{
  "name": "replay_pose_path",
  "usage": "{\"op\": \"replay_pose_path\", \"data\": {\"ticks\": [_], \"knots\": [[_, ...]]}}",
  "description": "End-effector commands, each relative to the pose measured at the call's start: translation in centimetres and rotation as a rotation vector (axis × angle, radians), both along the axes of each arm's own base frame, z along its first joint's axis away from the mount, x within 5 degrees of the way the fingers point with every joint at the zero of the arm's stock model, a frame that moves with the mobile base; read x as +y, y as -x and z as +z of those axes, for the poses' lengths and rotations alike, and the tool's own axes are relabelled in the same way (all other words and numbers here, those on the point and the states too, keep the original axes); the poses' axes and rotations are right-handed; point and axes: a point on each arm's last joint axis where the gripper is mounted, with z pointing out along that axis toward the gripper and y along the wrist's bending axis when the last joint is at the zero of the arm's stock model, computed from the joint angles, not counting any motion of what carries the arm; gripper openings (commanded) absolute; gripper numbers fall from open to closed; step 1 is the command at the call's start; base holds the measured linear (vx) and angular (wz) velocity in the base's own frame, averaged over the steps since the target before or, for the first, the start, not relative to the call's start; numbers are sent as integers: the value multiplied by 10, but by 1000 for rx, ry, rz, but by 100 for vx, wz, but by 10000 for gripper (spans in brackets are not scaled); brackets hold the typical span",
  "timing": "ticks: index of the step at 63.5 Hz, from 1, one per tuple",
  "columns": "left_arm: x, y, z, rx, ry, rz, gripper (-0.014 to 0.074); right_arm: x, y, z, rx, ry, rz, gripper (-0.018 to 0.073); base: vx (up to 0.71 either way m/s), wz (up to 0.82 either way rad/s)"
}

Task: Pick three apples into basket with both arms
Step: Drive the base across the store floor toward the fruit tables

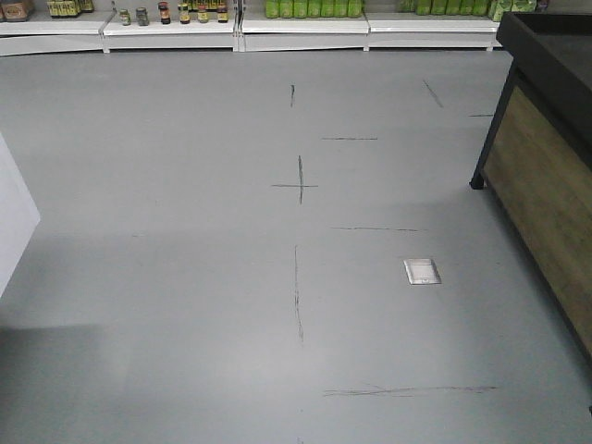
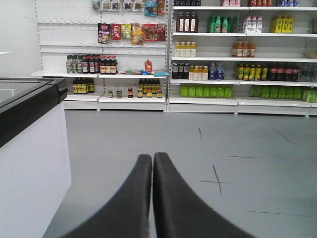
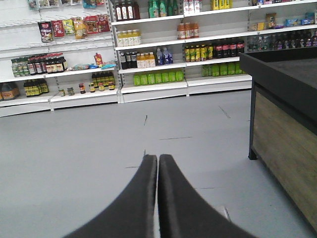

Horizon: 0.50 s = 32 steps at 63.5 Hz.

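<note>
No apples and no basket show in any view. In the left wrist view my left gripper (image 2: 152, 157) is shut, its two dark fingers pressed together with nothing between them, pointing over the grey shop floor. My right gripper (image 3: 158, 158) in the right wrist view is likewise shut and holds nothing. Neither arm appears in the front view.
A wood-panelled display counter with a black top (image 1: 546, 185) stands at the right; its panel also shows as the counter (image 3: 285, 144). A white cabinet with a black rim (image 2: 29, 163) is at the left. Stocked shelves (image 2: 203, 74) line the far wall. A small metal floor plate (image 1: 422, 271) lies ahead.
</note>
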Motion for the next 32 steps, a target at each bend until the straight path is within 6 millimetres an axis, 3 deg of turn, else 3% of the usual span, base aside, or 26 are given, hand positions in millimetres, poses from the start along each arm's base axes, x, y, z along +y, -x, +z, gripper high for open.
{"op": "replay_pose_path", "data": {"ticks": [1,32], "knots": [[-1,3,15,-114,-9,-6,-8,0,1,5,-76,15,-3,-5,0,0],[-1,3,15,-114,-9,-6,-8,0,1,5,-76,15,-3,-5,0,0]]}}
